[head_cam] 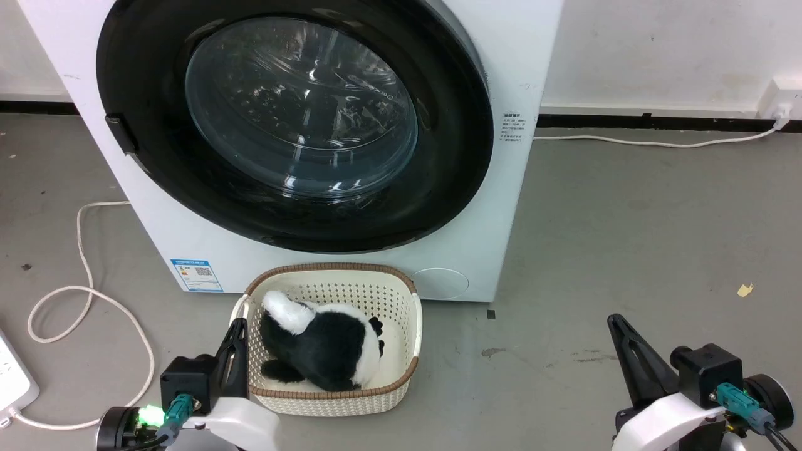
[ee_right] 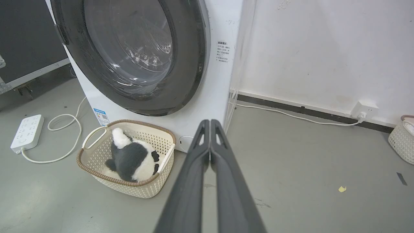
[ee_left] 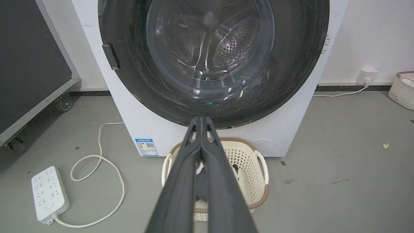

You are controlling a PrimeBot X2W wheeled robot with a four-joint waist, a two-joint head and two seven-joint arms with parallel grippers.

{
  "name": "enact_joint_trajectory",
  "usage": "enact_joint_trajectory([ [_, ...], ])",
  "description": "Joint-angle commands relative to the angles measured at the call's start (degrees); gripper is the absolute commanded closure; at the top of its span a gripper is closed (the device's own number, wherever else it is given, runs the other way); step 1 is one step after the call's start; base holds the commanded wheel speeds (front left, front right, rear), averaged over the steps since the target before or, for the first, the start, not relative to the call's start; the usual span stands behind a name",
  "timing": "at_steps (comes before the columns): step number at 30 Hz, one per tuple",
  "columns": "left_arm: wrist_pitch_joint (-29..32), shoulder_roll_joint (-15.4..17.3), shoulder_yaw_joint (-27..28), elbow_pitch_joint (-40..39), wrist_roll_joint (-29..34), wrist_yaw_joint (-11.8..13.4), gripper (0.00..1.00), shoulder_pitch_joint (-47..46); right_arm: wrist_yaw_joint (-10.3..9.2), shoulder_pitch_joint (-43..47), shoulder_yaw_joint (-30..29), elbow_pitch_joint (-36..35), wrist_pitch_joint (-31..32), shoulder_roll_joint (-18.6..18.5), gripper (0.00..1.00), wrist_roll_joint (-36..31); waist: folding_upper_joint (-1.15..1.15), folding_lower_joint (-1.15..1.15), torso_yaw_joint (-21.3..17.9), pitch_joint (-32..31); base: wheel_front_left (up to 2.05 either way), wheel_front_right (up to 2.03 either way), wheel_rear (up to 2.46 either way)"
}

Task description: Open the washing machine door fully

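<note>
Grey floor [head_cam: 626, 238] fronts the washing machine door [head_cam: 144, 94], flush, facing out; left fingers [ee_left: 181, 181], right fingers [ee_right: 190, 187] together.

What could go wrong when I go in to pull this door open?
The washing machine door is shut and glossy; the small dark tab at its left edge looks like the sole purchase, so a grip may slip.
The basket with the plush panda sits before the machine; a low reach may knock it.
The white cable loops on the floor at left; driving in might snag it.
</note>
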Motion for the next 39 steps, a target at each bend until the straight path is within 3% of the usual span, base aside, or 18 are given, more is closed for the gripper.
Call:
enact_joint_trajectory([
  [1,0.0,0.1,-0.1,-0.2,0.5,0.1,1.00,-0.9,-0.09,-0.7,0.0,0.1,0.0,0.2,1.00,-0.4,0.00,0.00,0.0,0.0,0.00,0.00,0.00],
  [13,0.0,0.1,-0.1,-0.2,0.5,0.1,1.00,-0.9,-0.09,-0.7,0.0,0.1,0.0,0.2,1.00,-0.4,0.00,0.00,0.0,0.0,0.00,0.00,0.00],
  [14,0.0,0.0,0.0,0.0,0.0,0.0,0.00,0.0,0.00,0.0,0.0,0.0,0.0,0.0,0.00,0.0,0.00,0.00,0.0,0.0,0.00,0.00,0.00],
  [15,0.0,0.0,0.0,0.0,-0.1,0.0,0.00,0.0,0.01,0.0,0.0,0.0,0.0,0.0,0.00,0.1,0.00,0.00,0.0,0.0,0.00,0.00,0.00],
  [16,0.0,0.0,0.0,0.0,-0.1,0.0,1.00,0.0,0.01,0.0,0.0,0.0,0.0,0.0,1.00,0.1,0.00,0.00,0.0,0.0,0.00,0.00,0.00],
  [17,0.0,0.0,0.0,0.0,-0.1,0.0,1.00,0.0,0.01,0.0,0.0,0.0,0.0,0.0,1.00,0.1,0.00,0.00,0.0,0.0,0.00,0.00,0.00],
  [18,0.0,0.0,0.0,0.0,-0.1,0.0,0.00,0.0,0.01,0.0,0.1,0.0,0.0,0.0,0.00,0.1,0.00,0.00,0.0,0.0,0.00,0.00,0.00],
  [39,-2.5,0.0,-1.2,-0.3,-0.7,0.5,0.00,-0.3,-0.01,-0.2,-0.2,-0.9,-2.5,0.0,0.00,0.3,0.00,0.00,0.6,1.7,0.00,0.00,0.00],
])
